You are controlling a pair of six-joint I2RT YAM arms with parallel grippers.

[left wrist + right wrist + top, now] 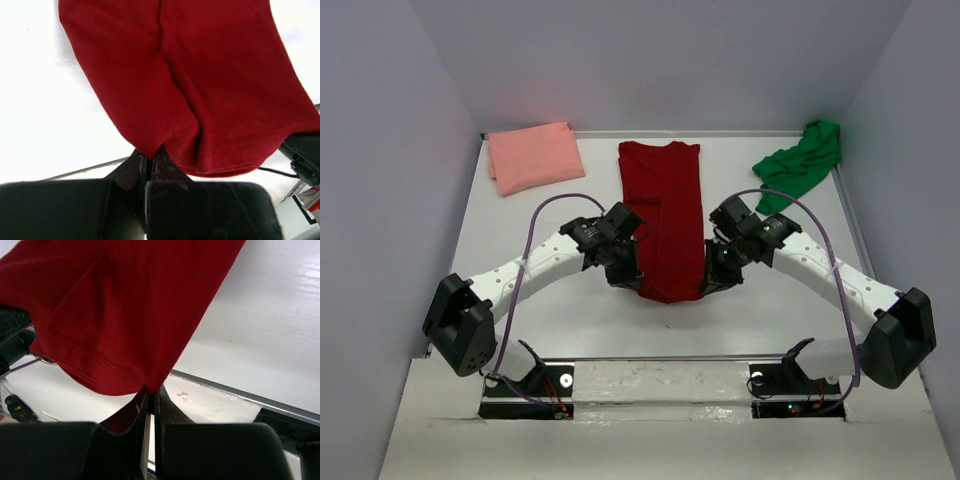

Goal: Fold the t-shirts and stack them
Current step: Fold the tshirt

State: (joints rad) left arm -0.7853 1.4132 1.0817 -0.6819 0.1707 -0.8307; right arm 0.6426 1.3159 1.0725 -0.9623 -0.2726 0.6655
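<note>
Top external hides contact — left gripper (150, 156), right gripper (152, 390) apparently pinch the dark red t-shirt (665, 215) at its hem.

This looks like a robot lab: plain pale purple walls (660, 60) box in a flat white table (570, 330) with two white robot arms (535, 262) (820, 268).
</note>
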